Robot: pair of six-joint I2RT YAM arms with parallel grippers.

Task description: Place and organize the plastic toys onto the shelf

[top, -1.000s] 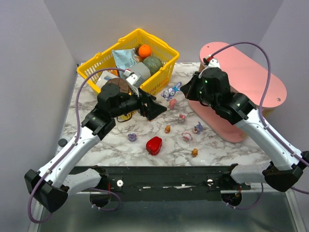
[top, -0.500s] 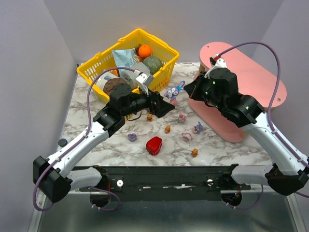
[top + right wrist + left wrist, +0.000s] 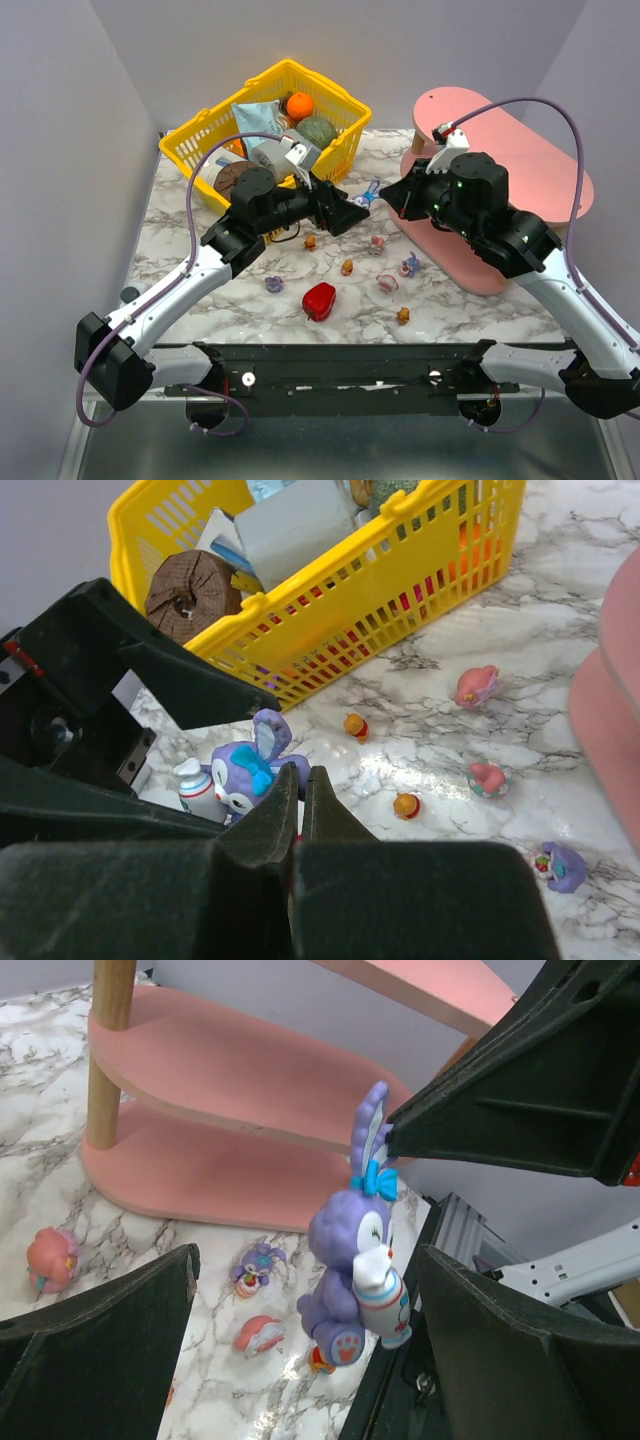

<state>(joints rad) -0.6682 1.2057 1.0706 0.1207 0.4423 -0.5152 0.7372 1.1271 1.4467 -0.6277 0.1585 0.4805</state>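
Observation:
A purple bunny toy (image 3: 360, 1240) with a blue bow hangs above the table from one ear. My right gripper (image 3: 302, 775) is shut on that ear; the toy (image 3: 240, 780) shows just left of its tips. My left gripper (image 3: 308, 1260) is open, and the toy hangs between its fingers, closer to the right one. From above, the bunny (image 3: 367, 192) sits between left gripper (image 3: 350, 210) and right gripper (image 3: 388, 193). Several small orange, pink and purple toys lie on the marble, such as one pink (image 3: 378, 243) and one orange (image 3: 347, 267). The pink shelf (image 3: 520, 180) stands at the right.
A yellow basket (image 3: 270, 125) of groceries stands at the back left, close behind the left arm. A glossy red pepper (image 3: 319, 300) lies near the front middle. The shelf's lower boards (image 3: 230, 1070) and a wooden post (image 3: 105, 1060) lie just beyond the hanging bunny.
My left arm has reached right, bringing its open fingers around the bunny. The right gripper has shifted slightly toward the front, still holding the toy.

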